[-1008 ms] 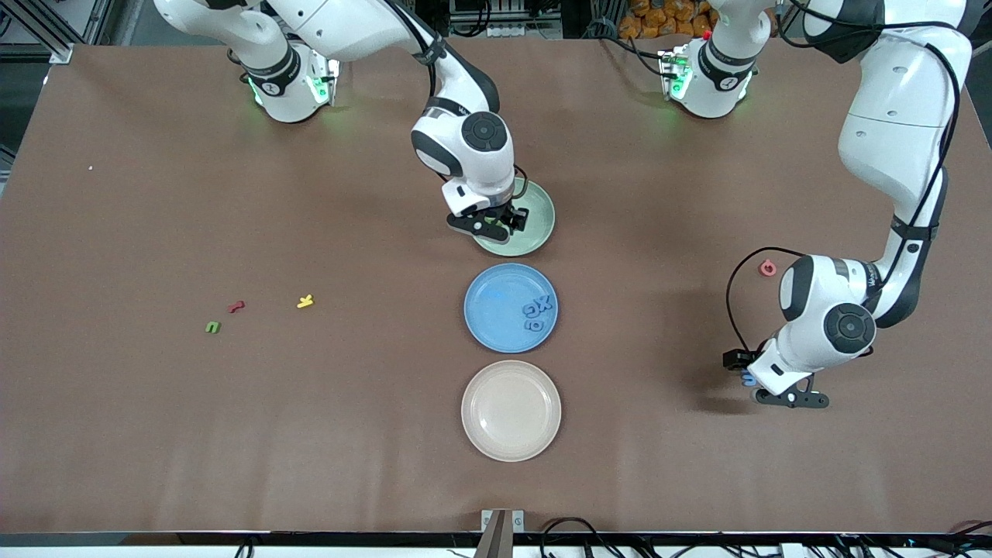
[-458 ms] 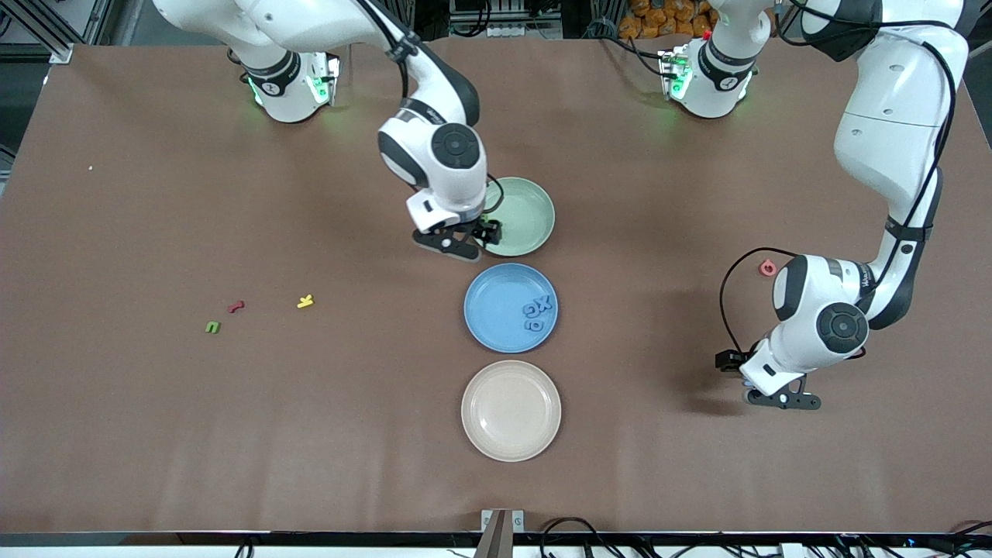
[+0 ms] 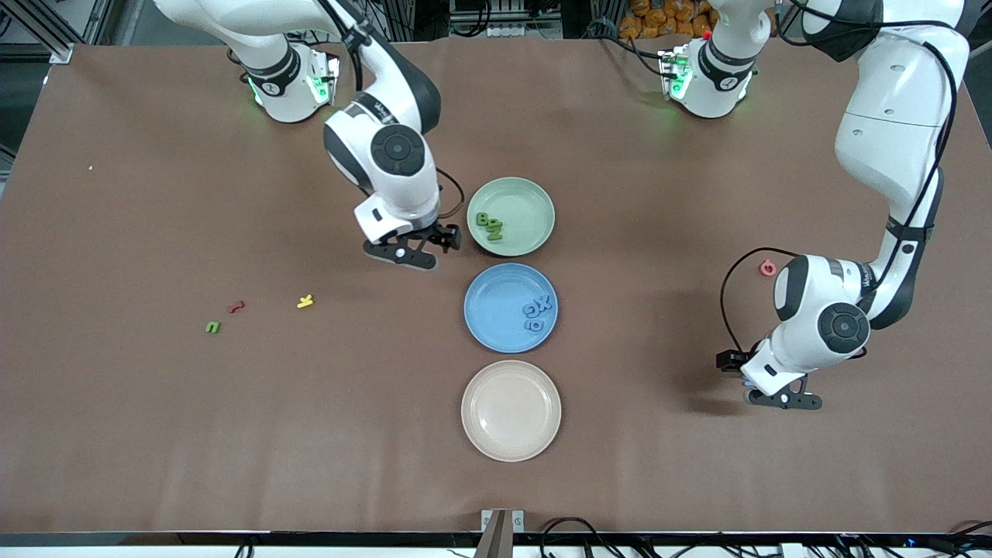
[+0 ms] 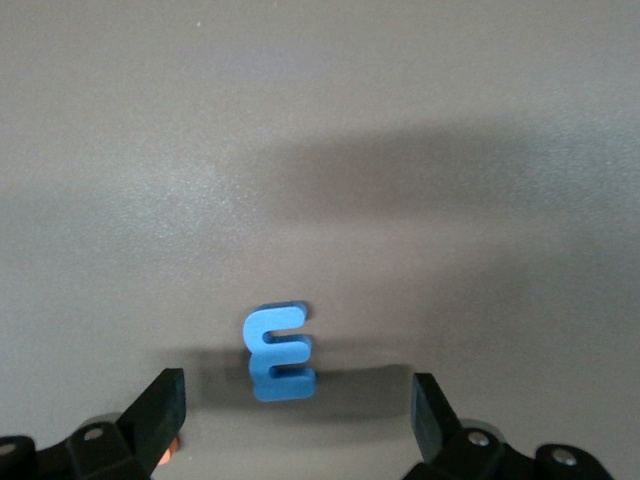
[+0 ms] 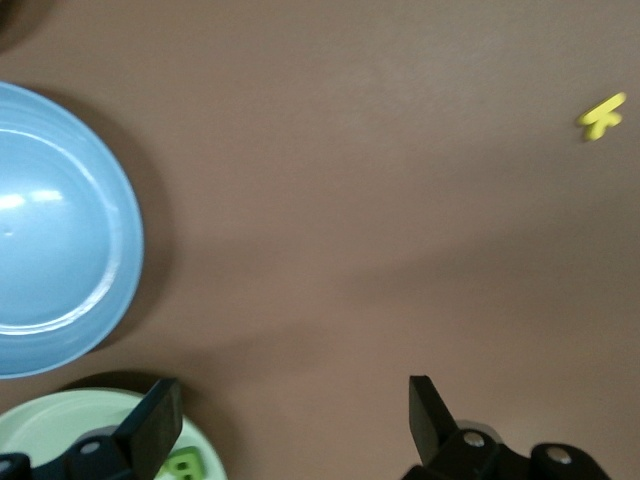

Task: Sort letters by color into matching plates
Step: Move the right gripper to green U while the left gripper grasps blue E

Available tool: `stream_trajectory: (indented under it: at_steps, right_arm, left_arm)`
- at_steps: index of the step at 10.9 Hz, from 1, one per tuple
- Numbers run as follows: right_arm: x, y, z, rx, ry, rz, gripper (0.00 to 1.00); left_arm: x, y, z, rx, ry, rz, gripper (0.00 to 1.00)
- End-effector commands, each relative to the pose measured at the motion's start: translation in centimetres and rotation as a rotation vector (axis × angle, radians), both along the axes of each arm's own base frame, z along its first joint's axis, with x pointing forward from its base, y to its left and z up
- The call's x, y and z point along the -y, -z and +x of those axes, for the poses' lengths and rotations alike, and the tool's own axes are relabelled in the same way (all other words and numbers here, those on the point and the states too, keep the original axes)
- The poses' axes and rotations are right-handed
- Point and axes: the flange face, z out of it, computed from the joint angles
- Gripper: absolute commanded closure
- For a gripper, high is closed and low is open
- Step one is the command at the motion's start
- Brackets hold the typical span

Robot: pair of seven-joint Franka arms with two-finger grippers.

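Withdrawn from green plate, right gripper gapes empty beside it.

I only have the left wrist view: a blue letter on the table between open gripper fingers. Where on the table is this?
Observer: The left gripper hangs over bare table toward the left arm's end, apart from the plates.
Operator: Does the blue plate have room?
Observer: Yes. The blue plate holds a small cluster of blue letters at one edge.
Operator: What's the right arm doing?
Observer: The right gripper is open and empty, over the table beside the green plate, which holds green letters.
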Motion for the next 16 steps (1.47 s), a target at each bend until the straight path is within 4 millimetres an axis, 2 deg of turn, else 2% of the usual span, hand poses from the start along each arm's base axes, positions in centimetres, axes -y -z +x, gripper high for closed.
stream_trajectory:
  at_steps: [1, 2, 5, 7, 8, 9, 11, 16]
  right_arm:
    - [4.7, -2.5, 0.7, -0.048, -0.082, -0.006, 0.00]
    - [6.4, -3.1, 1.2, -0.052, -0.104, 0.004, 0.01]
    - [11.2, -3.4, 2.2, -0.068, -0.163, 0.006, 0.21]
    - [12.9, -3.5, 2.7, -0.082, -0.187, 0.004, 0.41]
    - [13.2, -3.5, 2.9, -0.085, -0.200, 0.005, 0.56]
    - [13.7, -3.5, 3.0, -0.093, -0.204, 0.002, 0.64]
    - [14.3, -3.7, 3.2, -0.099, -0.200, -0.003, 0.68]
    - [19.4, -3.7, 4.8, -0.135, -0.256, -0.007, 0.69]
  left_arm:
    - [-0.3, 0.2, -0.1, -0.010, -0.002, -0.019, 0.00]
    - [-0.2, 0.2, -0.1, -0.011, -0.009, -0.028, 0.00]
    - [-0.3, 0.2, -0.1, -0.014, -0.014, -0.034, 0.00]
    - [-0.2, 0.3, -0.1, -0.014, -0.014, -0.034, 0.00]
    - [-0.2, 0.3, -0.1, -0.014, -0.017, -0.036, 0.49]
    - [-0.3, 0.2, -0.1, -0.017, -0.048, -0.065, 0.99]
    - [-0.3, 0.0, 0.0, -0.019, -0.079, -0.094, 1.00]
    - [0.1, -0.3, 0.1, -0.014, -0.076, -0.093, 1.00]
